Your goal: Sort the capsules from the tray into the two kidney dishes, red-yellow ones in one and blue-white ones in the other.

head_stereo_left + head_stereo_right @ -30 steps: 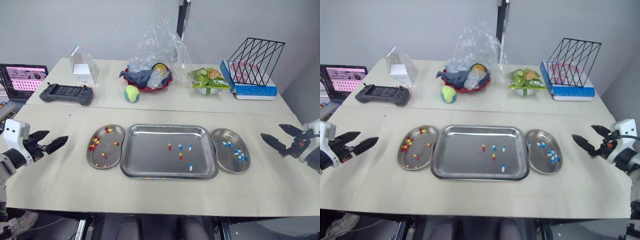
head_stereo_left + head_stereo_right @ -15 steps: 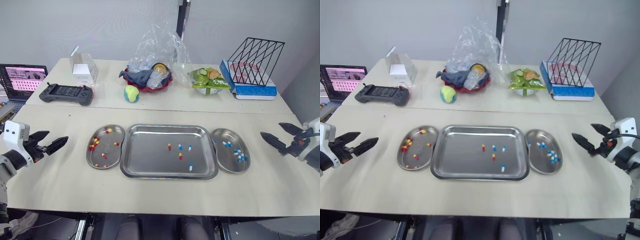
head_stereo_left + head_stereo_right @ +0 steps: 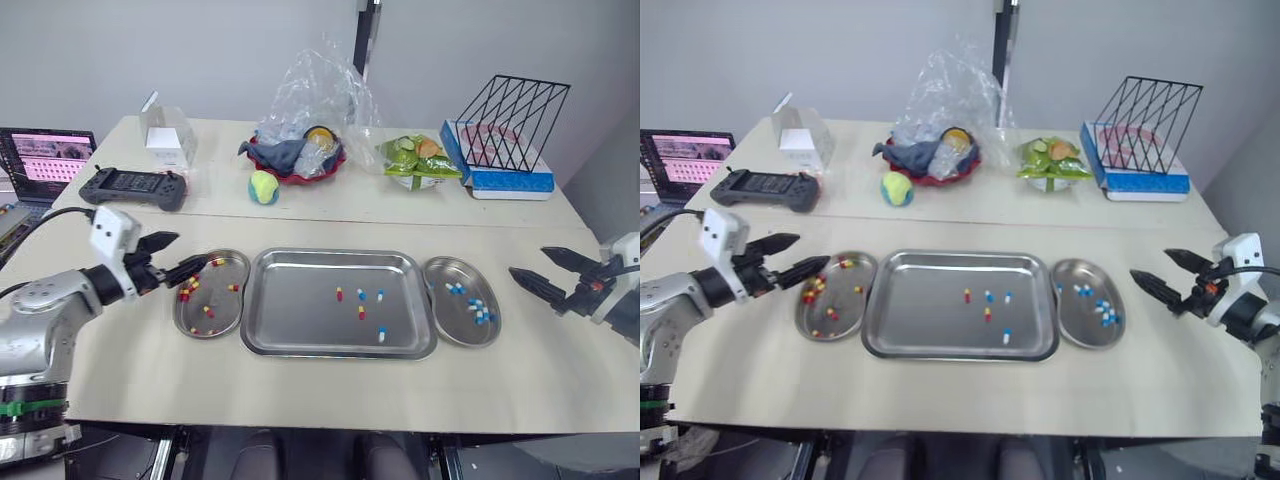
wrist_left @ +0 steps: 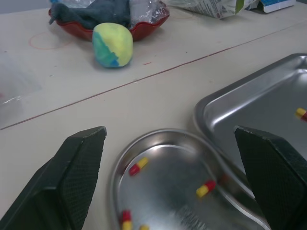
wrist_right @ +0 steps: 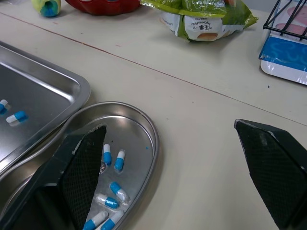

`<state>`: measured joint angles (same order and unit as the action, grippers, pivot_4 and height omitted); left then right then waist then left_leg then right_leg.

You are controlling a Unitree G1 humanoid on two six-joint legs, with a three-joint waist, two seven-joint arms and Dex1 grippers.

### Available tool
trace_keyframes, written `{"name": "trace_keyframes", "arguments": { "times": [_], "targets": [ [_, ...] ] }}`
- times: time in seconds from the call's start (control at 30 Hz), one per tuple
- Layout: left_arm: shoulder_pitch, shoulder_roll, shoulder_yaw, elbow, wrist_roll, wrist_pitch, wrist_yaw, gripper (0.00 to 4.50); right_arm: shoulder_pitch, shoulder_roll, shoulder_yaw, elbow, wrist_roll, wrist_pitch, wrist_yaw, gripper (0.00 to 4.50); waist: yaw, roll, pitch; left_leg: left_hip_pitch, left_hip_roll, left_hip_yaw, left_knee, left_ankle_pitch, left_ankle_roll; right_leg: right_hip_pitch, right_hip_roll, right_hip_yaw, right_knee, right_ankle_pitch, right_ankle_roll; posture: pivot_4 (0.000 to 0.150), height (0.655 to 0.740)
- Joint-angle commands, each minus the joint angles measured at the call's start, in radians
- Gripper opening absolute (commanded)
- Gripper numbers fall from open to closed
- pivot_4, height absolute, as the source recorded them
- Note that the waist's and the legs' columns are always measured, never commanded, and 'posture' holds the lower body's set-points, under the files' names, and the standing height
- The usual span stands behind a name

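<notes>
Five capsules (image 3: 361, 312) lie loose in the tray (image 3: 340, 254), just right of its middle and mostly lengthwise front to back. Two are red-yellow, on the side of the left tool (image 3: 193, 250), and three are blue-white, on the side of the right tool (image 3: 526, 261). Both tools are released and empty, the left over the left dish (image 3: 228, 270) of red-yellow ones, the right near the right dish (image 3: 450, 320) of blue-white ones.

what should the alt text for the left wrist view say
The left gripper, fingers spread wide open, points at a steel kidney dish holding a few red-yellow capsules. The steel tray lies right beside the dish, and farther back a yellow, green and blue ball sits in front of a red bowl.
</notes>
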<state>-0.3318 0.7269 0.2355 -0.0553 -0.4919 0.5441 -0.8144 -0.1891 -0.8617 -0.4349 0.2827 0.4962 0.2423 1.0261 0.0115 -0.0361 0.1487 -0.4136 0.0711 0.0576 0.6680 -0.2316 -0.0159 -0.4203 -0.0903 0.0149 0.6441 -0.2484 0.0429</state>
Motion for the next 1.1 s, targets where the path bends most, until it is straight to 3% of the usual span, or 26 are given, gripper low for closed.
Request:
{"name": "trace_keyframes", "arguments": {
  "times": [0.03, 0.13, 0.33, 0.63, 1.1],
  "targets": [
    [-0.057, -0.102, -0.122, -0.127, 0.023, 0.041, 0.099, 4.48, 0.012, -0.013, -0.040, -0.071, 0.026, 0.011, -0.005, 4.50, 0.004, 0.000, 0.000, 0.000, 0.000, 0.000, 0.001, 0.000, 0.000, 0.001, 0.000, 0.000, 0.000, 0.000, 0.000, 0.150, 0.7334],
    [-0.094, -0.213, -0.208, -0.157, 0.054, 0.073, 0.182, 4.48, 0.049, -0.008, -0.063, -0.110, 0.027, 0.014, -0.015, 4.50, 0.008, 0.000, 0.000, -0.001, -0.001, -0.001, 0.002, 0.000, 0.000, 0.001, 0.000, 0.000, 0.000, 0.001, 0.001, 0.150, 0.7334],
    [-0.121, -0.288, -0.329, -0.198, 0.085, 0.139, 0.226, 4.48, 0.084, -0.002, -0.086, -0.147, 0.031, 0.025, -0.026, 4.50, -0.002, 0.000, 0.000, 0.000, -0.001, -0.001, 0.002, 0.000, 0.001, 0.001, 0.000, 0.001, 0.000, 0.001, 0.001, 0.150, 0.7334],
    [-0.096, -0.385, -0.442, -0.213, 0.197, 0.215, 0.369, 4.48, 0.131, -0.004, -0.118, -0.166, 0.027, 0.025, -0.042, 4.50, 0.002, 0.000, 0.000, 0.000, -0.002, -0.001, 0.003, 0.000, 0.001, 0.001, -0.001, 0.001, 0.000, 0.000, 0.002, 0.150, 0.7334],
    [-0.142, -0.477, -0.572, -0.151, 0.332, 0.260, 0.448, 4.48, 0.116, -0.035, -0.125, -0.160, 0.019, 0.043, -0.037, 4.50, 0.001, 0.000, 0.000, 0.000, -0.003, -0.002, 0.003, 0.000, 0.001, 0.002, 0.000, 0.002, -0.001, 0.000, 0.002, 0.150, 0.7334]
  ]
}}
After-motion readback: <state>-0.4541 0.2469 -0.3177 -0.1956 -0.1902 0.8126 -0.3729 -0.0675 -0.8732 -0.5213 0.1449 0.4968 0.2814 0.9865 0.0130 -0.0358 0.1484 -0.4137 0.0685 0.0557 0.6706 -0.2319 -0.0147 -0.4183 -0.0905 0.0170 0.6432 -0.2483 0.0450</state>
